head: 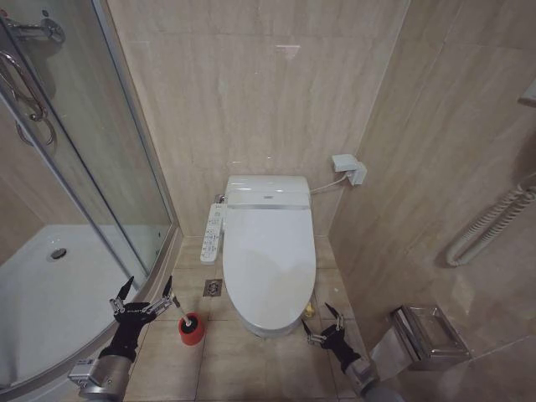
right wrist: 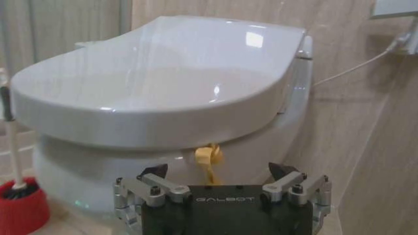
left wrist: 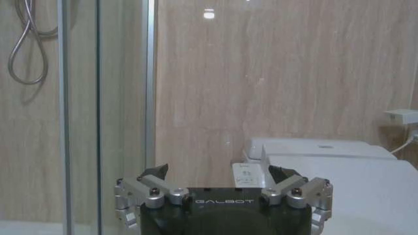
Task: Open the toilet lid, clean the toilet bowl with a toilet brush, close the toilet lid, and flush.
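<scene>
Shower tray [head: 42, 293] is sitting over on the far left behind its curved glass door [head: 100, 167], and the left claw [head: 144, 295] is hovering low just in front of that, fingers spread wide and gripping nothing. Right beside it, the toilet brush [head: 186, 319] is standing in its red holder [head: 192, 330] on the tiled floor [head: 243, 360], thin white handle leaning toward the claw's right finger, though I can't tell if they're touching. Moving along, the long white button panel [head: 213, 233] is sticking out from the toilet's left side, with a small floor drain [head: 213, 287] below it. Toilet lid [head: 268, 255] is lying fully closed, so it's covering the toilet bowl [right wrist: 130, 161] completely; from the right wrist view the bowl's white outside is showing under the lid, with the yellow strap [right wrist: 209, 159] dangling from the lid's front edge. Right claw [head: 322, 325] is hanging low near the toilet's front right corner, just beside that strap, fingers parted wide and holding nothing. Farther right, a steel paper holder [head: 427, 335] is sitting on the wall.
</scene>
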